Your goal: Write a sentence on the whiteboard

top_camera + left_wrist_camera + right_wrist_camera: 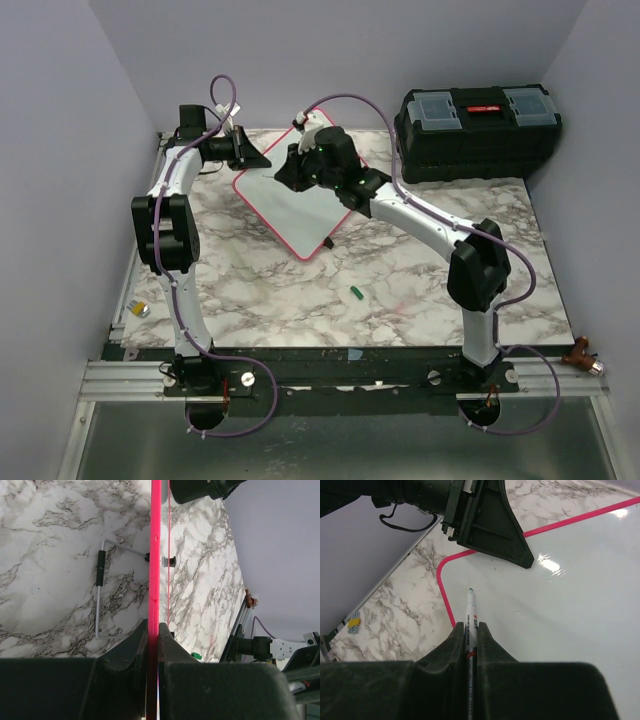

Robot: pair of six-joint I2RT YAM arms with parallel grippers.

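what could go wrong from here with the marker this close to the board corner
1. The marker in the right gripper points at the whiteboard near its corner, close to the edge. A stroke could run off the board.
2. The left gripper clamps only the board's thin edge, so writing pressure may shift or pivot it.
3. The two grippers sit close together, so a stroke toward the left one might bump it.
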